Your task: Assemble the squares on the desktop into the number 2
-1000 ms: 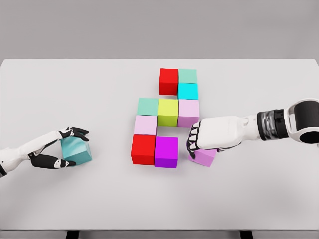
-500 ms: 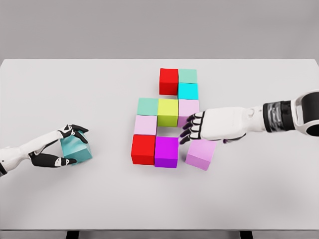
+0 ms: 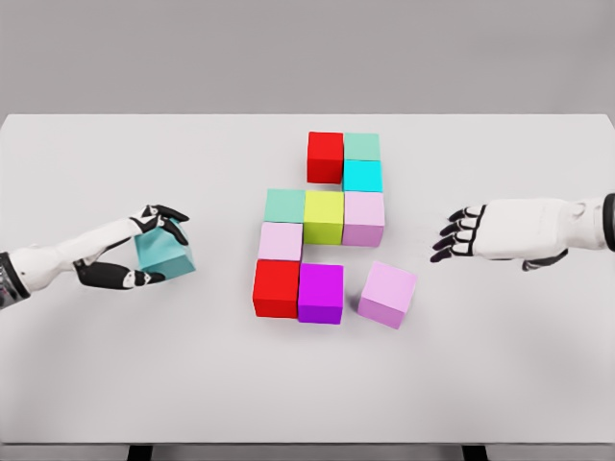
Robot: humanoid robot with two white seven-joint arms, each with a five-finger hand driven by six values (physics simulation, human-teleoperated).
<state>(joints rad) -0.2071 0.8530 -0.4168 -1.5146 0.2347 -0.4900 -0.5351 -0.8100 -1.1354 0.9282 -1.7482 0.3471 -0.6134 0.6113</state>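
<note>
Coloured cubes form a cluster mid-table: a red cube (image 3: 325,157) and a mint cube (image 3: 362,146) on top, a cyan cube (image 3: 362,176) below, then a green (image 3: 284,205), yellow (image 3: 324,216) and pink (image 3: 363,218) row, a pale pink cube (image 3: 281,241), and a red cube (image 3: 277,288) beside a magenta cube (image 3: 321,293). A lilac cube (image 3: 387,294) lies loose and slightly turned, just right of the magenta one. My left hand (image 3: 152,247) is shut on a teal cube (image 3: 163,257), tilted and lifted. My right hand (image 3: 459,233) hovers open, right of the cluster.
The white table (image 3: 500,365) spans the whole view, with its far edge against a grey wall. Bare surface lies left, right and in front of the cluster.
My right hand let go of the lilac cube and pulled back to the right. My left hand lifted the teal cube and moved it up and right, toward the cluster.
</note>
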